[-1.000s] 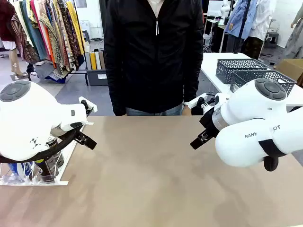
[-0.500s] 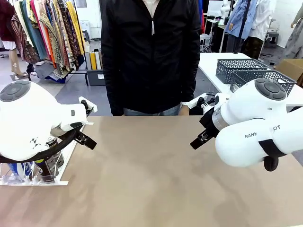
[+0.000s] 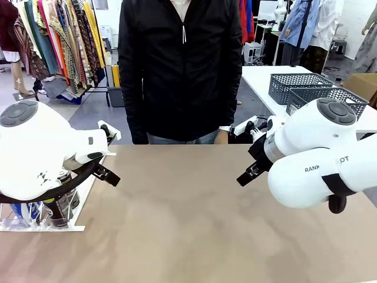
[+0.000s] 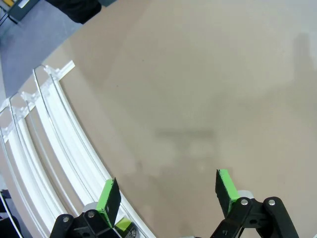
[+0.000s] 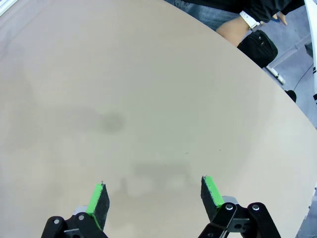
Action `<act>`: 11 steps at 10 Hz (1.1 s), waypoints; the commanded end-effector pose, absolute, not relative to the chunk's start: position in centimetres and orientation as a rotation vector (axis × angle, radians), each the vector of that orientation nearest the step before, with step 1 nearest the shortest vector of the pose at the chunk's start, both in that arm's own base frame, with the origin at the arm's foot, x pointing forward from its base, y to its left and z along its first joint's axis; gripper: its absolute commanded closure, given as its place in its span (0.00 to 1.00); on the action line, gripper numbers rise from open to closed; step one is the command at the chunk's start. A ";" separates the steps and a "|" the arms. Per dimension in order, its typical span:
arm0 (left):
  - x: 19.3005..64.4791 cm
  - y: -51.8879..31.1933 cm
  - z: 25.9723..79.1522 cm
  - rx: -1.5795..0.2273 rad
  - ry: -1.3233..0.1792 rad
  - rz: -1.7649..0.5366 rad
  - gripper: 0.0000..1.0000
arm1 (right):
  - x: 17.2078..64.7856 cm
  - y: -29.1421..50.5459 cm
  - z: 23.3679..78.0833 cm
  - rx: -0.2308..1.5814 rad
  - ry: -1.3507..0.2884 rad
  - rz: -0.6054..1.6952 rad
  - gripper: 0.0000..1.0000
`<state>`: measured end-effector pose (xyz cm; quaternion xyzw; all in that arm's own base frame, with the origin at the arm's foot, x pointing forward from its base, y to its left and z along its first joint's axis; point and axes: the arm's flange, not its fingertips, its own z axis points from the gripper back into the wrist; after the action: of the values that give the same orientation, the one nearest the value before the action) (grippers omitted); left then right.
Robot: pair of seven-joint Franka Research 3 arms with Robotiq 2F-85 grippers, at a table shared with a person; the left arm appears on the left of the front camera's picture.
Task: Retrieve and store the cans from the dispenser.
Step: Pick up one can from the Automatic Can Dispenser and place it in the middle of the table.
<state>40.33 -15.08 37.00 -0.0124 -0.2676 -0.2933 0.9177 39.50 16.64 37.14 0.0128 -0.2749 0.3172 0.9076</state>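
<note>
Tan table [image 3: 188,236] stretches under both pairs of jaws, spread wide; I fear my left arm [image 3: 35,147] crowding the rack [image 4: 54,144] could topple its cans [image 3: 59,216].

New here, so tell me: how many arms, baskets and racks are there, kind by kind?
Robot arms: 2, left arm, right arm
Mesh baskets: 2, nearer basket, farther basket
Dispenser: 1
Total: 5
Cans under the left arm are too hidden to count.

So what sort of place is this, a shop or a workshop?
Likely a robot test lab, staged like a shop: two white robot arms at a tan table, clothes racks behind, mesh baskets nearby.
</note>
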 end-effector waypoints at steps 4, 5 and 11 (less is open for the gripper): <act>40.3 -15.1 37.0 -0.025 -0.551 -0.604 0.00 | 39.5 16.6 37.1 0.027 -0.568 0.655 0.00; 40.3 -15.1 37.0 -0.025 -0.551 -0.604 0.00 | 39.5 16.6 37.1 0.027 -0.568 0.655 0.00; 39.0 -14.9 42.3 -0.370 -0.395 -0.605 0.00 | 37.7 14.4 40.6 0.418 -0.408 0.547 0.00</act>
<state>38.36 -17.71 39.14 -0.1194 -0.2084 -0.3005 0.9230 37.31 18.28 37.85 0.1276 -0.2172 0.2944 0.9219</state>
